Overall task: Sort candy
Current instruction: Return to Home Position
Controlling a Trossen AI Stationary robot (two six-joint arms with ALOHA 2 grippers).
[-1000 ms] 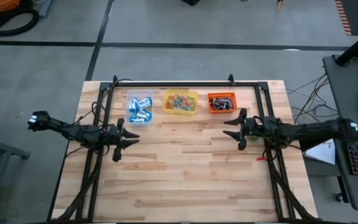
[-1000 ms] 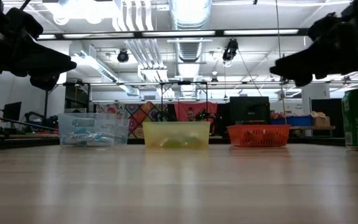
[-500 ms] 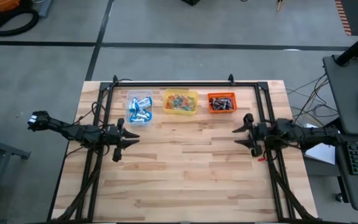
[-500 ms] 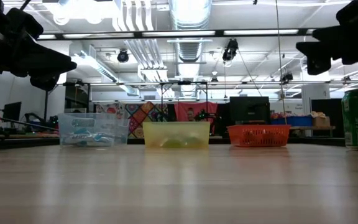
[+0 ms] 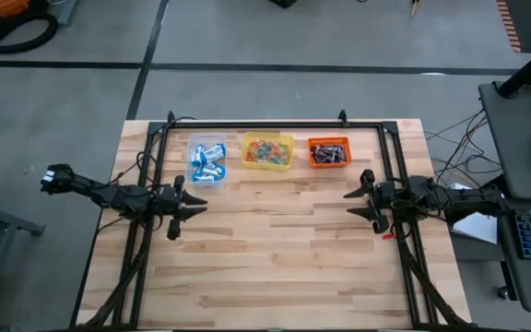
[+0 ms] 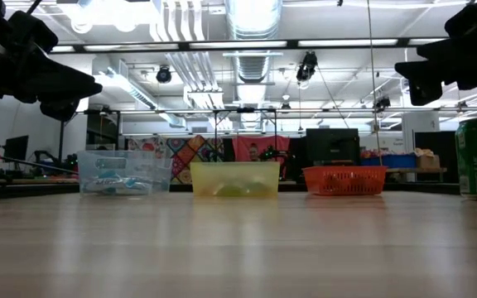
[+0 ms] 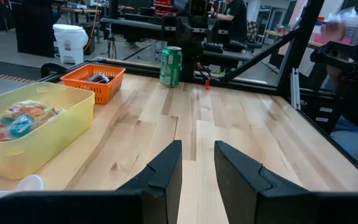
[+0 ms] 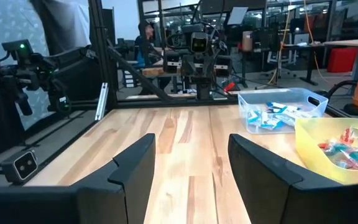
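Observation:
All the candy I can see lies in three tubs along the far side of the table: blue-and-white sweets in the clear tub (image 5: 207, 160), small red, green and orange ones in the yellow tub (image 5: 267, 150), dark brown ones in the orange tub (image 5: 328, 152). My left gripper (image 5: 194, 209) hovers above the table near the clear tub, its fingers (image 7: 197, 163) open and holding nothing. My right gripper (image 5: 353, 205) hovers at the table's right side, on the near side of the orange tub, its fingers (image 8: 191, 163) open and holding nothing.
A green drink can (image 7: 170, 65) stands at the table's right edge, beside the right arm's base. A black frame (image 5: 275, 124) runs along the far edge and down both sides. Bare wood (image 5: 275, 249) spans the middle and near part of the table.
My right gripper has drawn back toward the table's right edge, most of it in the first half second, and has kept its height and stayed open. The left arm and the tubs have kept still.

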